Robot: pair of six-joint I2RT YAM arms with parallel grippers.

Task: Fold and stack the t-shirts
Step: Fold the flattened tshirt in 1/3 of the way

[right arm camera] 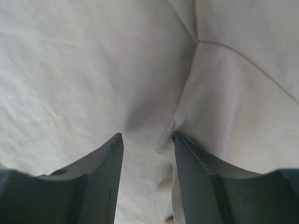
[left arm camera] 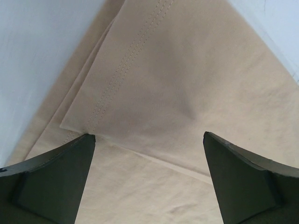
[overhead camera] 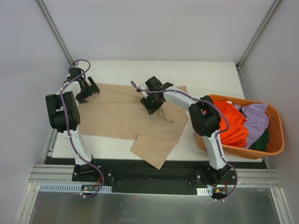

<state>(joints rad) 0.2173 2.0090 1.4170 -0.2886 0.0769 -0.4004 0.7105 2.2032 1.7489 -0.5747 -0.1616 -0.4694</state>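
Note:
The tan t-shirt (overhead camera: 121, 116) lies spread on the white table, with one sleeve reaching toward the near edge. My left gripper (overhead camera: 88, 91) is open over the shirt's far left corner. In the left wrist view the gripper (left arm camera: 148, 135) has its jaws wide apart above a folded, stitched edge of the tan cloth (left arm camera: 177, 70). My right gripper (overhead camera: 150, 103) sits on the shirt right of its middle. In the right wrist view the gripper (right arm camera: 145, 135) has its jaws partly apart, with a raised fold of tan cloth (right arm camera: 70, 70) between them beside the right finger.
An orange plastic basket (overhead camera: 280, 135) stands at the table's right edge. It holds an orange shirt (overhead camera: 231, 121), a lavender shirt (overhead camera: 256, 116) and a dark green shirt (overhead camera: 261, 140). White walls enclose the table on the left, back and right.

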